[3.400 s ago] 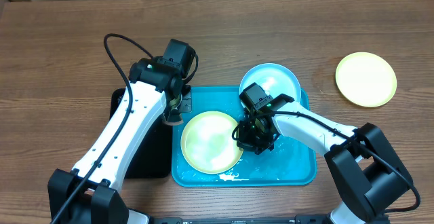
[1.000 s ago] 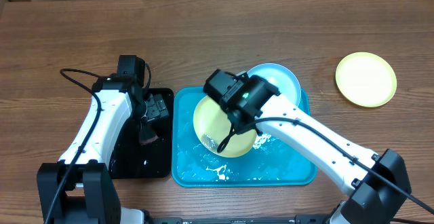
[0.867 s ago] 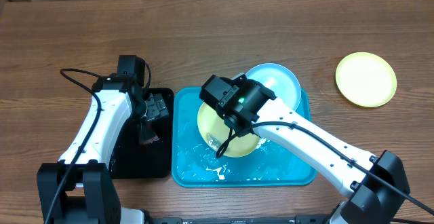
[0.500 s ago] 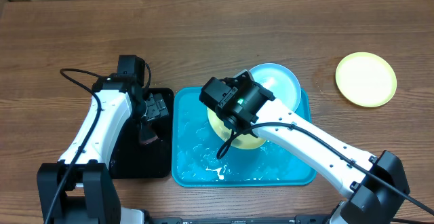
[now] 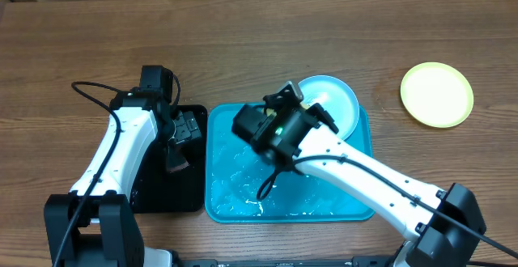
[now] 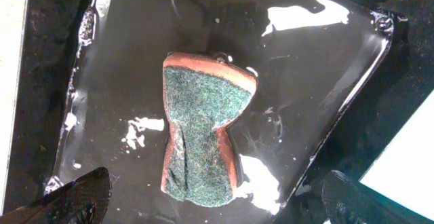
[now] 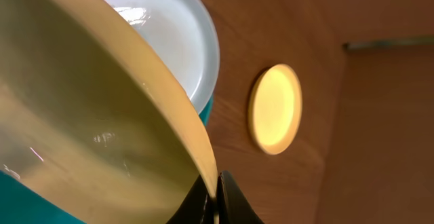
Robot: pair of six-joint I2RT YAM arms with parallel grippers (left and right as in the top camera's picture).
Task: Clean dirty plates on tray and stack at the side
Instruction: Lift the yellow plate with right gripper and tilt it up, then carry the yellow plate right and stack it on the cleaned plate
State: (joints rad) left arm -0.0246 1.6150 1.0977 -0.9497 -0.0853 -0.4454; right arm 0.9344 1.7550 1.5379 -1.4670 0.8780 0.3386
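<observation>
Your right gripper (image 7: 215, 195) pinches only the slick rim of the tilted yellow-green plate (image 7: 102, 115) above the blue tray (image 5: 235, 194), so a fast swing toward the side plate (image 5: 437, 95) could slip it loose, while your left gripper (image 6: 217, 203) hangs wide open over the sponge (image 6: 203, 129).

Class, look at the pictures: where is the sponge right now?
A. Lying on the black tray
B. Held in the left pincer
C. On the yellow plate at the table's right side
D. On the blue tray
A: the sponge lies loose on the wet black tray, and the open left pincer has its fingers well clear of it on both sides.
</observation>
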